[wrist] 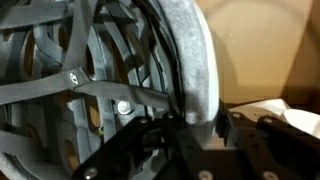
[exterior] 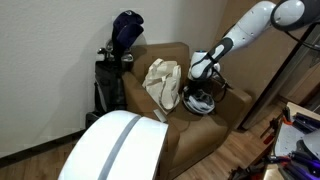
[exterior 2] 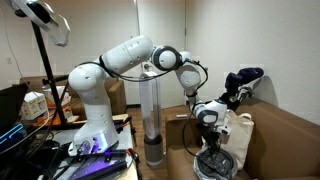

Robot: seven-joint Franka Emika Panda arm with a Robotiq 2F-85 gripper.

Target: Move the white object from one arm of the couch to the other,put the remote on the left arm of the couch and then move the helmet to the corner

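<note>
Last step judged begun: fingers clenched on rim of rounded white bicycle helmet with dark grey vents, at 3 o'clock of cream cloth bag on tan-brown upholstered armchair; carry to corner outstanding; white lump not made out; remote on armrest.

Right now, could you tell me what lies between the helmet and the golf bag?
The cream cloth bag sits between the helmet and the golf bag, as seen in an exterior view.
</note>
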